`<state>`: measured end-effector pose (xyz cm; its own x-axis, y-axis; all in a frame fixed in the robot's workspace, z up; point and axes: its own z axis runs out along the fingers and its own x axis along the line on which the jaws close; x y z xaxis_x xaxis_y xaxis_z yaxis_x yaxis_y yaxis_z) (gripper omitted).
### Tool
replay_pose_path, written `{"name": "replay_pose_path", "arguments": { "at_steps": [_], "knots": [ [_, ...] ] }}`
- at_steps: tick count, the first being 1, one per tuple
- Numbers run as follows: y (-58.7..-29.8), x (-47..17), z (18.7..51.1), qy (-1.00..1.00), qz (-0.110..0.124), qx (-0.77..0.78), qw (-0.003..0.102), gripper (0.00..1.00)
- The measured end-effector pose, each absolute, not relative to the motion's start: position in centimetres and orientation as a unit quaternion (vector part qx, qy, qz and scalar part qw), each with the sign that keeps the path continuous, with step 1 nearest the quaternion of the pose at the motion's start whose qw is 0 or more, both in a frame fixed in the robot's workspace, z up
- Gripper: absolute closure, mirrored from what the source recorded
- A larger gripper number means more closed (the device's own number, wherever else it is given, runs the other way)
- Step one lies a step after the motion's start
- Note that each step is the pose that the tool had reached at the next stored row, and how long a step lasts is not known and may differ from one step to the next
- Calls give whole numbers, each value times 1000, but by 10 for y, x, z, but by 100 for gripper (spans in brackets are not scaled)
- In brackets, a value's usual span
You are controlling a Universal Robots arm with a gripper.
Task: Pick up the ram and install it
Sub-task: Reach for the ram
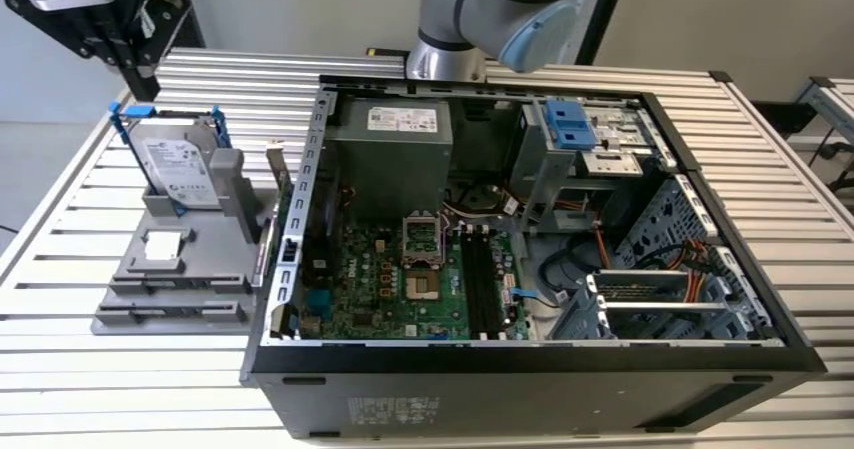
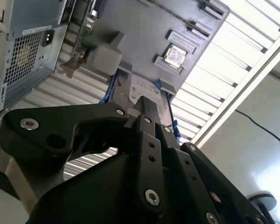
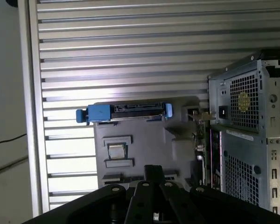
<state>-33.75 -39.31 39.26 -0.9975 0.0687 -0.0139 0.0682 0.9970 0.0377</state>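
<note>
Seemingly the ram (image 1: 279, 177) stands on edge at the left of the exterior view, in the slotted holders at the front of the grey fixture (image 1: 171, 281). The gripper (image 3: 154, 171) is closed. A skewed approach could clip the case wall.

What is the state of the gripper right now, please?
Gripper: closed. It hangs above the grey parts holder, beside the computer case.
</note>
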Motion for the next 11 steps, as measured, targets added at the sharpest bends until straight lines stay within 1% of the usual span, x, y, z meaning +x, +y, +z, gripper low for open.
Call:
{"name": "replay_pose_path", "arguments": {
  "at_steps": [7, 11],
  "knots": [
    [-393, -348, 393, 999, 20, 34, 7, 100],
    [-403, -348, 392, 999, 20, 34, 6, 100]
  ]
}}
